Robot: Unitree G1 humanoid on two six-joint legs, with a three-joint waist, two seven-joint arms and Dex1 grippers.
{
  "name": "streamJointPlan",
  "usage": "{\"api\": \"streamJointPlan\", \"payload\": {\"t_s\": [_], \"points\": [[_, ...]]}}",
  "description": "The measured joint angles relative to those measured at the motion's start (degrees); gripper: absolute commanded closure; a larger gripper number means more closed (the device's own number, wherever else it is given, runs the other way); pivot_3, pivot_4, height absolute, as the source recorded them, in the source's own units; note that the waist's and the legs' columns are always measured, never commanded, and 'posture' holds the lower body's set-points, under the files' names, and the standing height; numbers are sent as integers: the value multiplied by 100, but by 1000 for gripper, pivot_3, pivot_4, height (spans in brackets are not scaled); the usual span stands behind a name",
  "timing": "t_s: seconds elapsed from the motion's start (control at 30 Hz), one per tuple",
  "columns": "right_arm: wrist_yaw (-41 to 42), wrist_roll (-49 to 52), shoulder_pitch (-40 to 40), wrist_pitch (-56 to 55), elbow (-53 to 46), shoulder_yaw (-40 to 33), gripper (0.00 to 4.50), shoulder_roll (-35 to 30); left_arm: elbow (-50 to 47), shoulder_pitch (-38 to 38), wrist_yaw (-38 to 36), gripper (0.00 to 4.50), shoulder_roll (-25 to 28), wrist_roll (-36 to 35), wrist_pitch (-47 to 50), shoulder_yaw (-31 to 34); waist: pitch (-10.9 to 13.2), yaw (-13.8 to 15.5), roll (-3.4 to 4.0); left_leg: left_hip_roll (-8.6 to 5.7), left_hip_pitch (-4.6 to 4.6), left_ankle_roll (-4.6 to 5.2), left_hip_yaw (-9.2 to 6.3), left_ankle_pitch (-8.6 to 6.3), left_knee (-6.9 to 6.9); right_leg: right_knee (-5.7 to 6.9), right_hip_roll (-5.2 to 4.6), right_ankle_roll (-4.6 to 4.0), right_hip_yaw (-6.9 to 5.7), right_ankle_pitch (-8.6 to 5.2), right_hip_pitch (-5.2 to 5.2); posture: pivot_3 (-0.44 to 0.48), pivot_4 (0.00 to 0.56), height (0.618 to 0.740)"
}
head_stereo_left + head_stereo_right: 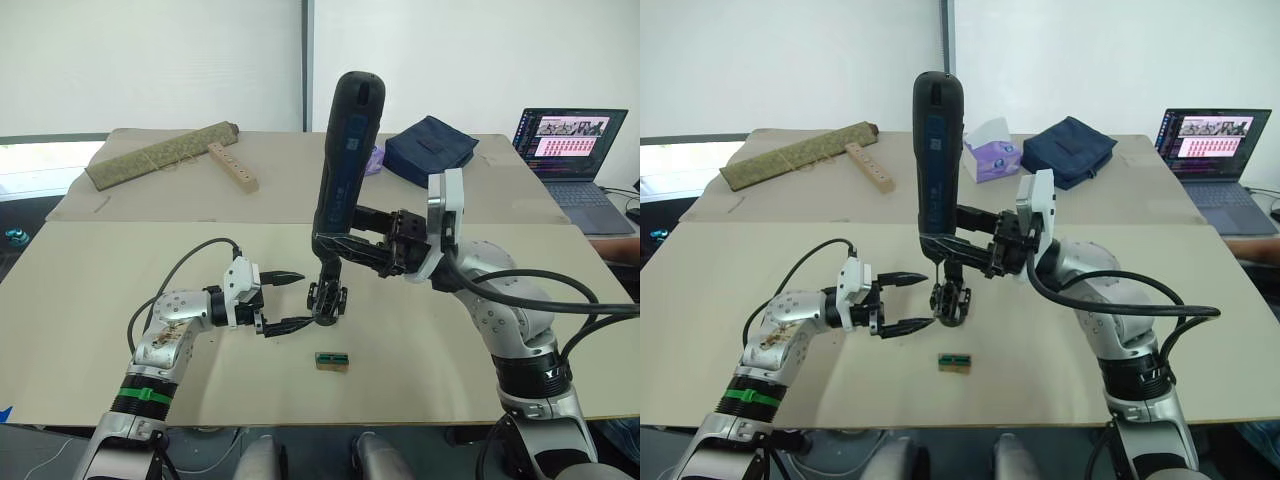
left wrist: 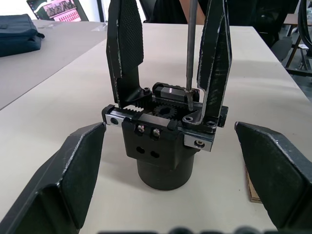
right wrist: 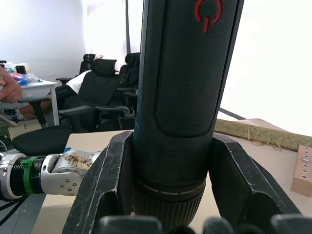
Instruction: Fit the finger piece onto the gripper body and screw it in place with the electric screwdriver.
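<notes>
The gripper body point(image 2: 161, 146) stands on the tan table point(image 1: 450, 370), a black assembly on a round base with two upright black fingers. One of these, the finger piece point(image 2: 215, 63), sits right beside the screwdriver's thin metal bit point(image 2: 191, 48), whose tip rests on a screw at the finger's foot. My right gripper point(image 1: 345, 245) is shut on the electric screwdriver point(image 1: 345, 150) and holds it upright above the body. My left gripper point(image 1: 300, 300) is open, with its fingers point(image 2: 73, 170) on either side of the body and apart from it.
A small green-and-tan block point(image 1: 331, 360) lies just in front of the body. On the far table are a rolled mat point(image 1: 160, 155), a wooden block with holes point(image 1: 232, 165), a tissue box point(image 1: 992, 160), a blue bag point(image 1: 430, 148) and a laptop point(image 1: 565, 135).
</notes>
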Motion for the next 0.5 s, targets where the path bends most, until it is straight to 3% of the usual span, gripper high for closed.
{"api": "streamJointPlan", "payload": {"t_s": [0.5], "points": [[66, -68, 13, 39, 4, 2, 2676, 1, -3, 41, 62, 0, 4, 0, 9, -60, 0, 0, 0, 0, 0, 0, 0, 0, 0, 0, 0, 0, 0, 0, 0, 0, 150, 740]]}}
